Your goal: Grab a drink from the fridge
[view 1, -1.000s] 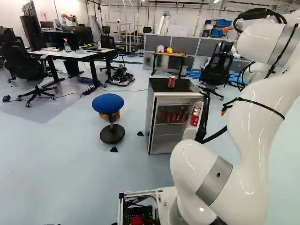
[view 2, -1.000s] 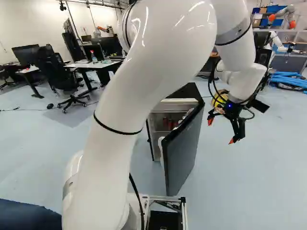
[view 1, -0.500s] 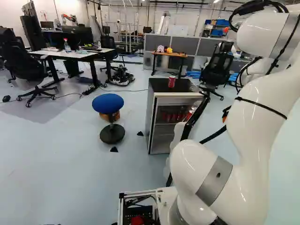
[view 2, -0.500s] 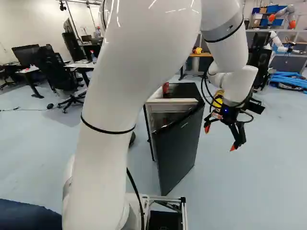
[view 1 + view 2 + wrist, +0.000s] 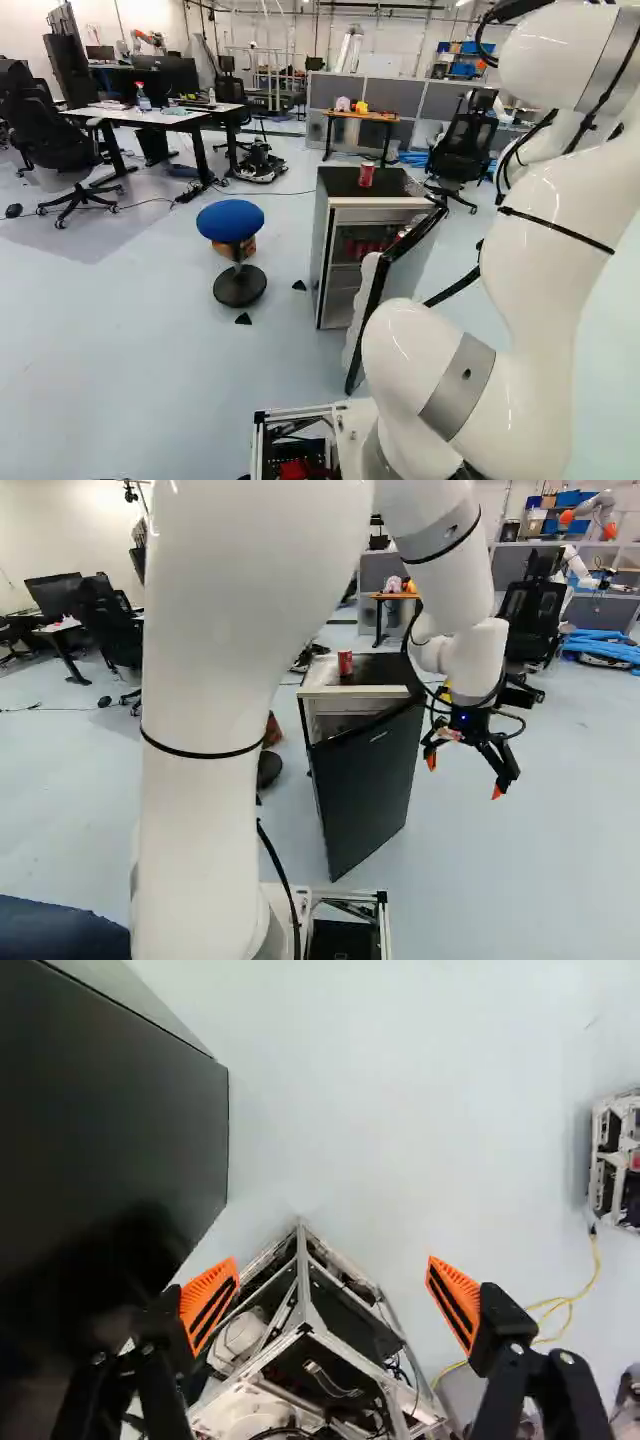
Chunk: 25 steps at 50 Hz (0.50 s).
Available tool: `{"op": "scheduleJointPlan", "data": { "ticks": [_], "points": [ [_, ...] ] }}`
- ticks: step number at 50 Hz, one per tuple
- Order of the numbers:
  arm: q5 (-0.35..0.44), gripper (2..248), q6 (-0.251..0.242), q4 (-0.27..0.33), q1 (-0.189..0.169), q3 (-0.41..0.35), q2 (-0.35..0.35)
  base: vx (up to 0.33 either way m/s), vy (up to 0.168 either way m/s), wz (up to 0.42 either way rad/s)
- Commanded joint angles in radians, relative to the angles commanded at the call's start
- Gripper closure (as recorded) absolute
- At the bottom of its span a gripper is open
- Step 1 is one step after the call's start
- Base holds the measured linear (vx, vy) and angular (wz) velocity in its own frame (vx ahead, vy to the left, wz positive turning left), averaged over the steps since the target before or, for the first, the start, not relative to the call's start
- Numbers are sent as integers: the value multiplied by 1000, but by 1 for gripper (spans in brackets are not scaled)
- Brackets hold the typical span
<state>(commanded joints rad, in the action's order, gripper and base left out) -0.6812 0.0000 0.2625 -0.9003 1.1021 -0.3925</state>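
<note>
End effector [image 5: 465, 778]: wide open, 2 orange pads [image 5: 208, 1305] apart, holding nothing
Fridge door [image 5: 365, 790]: ajar, near the end effector
Drink cans [image 5: 370, 246]: red, inside the fridge [image 5: 322, 250]
Single red can [image 5: 366, 176]: upright on the fridge top
Stool [image 5: 230, 221]: blue-seated, near the fridge

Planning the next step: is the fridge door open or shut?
Open: the door stands angled out from the fridge, and red cans show inside.

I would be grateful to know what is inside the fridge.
Inside the fridge, red cans show on a shelf; the partly open door covers part of the interior, which cannot be seen.
</note>
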Motion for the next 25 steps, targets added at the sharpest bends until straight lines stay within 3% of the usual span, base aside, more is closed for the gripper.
{"op": "scheduleJointPlan", "data": {
  "ticks": [25],
  "points": [
    [143, 3, 0, 203, 46, -123, 91, 0, 0, 0]
  ]
}}
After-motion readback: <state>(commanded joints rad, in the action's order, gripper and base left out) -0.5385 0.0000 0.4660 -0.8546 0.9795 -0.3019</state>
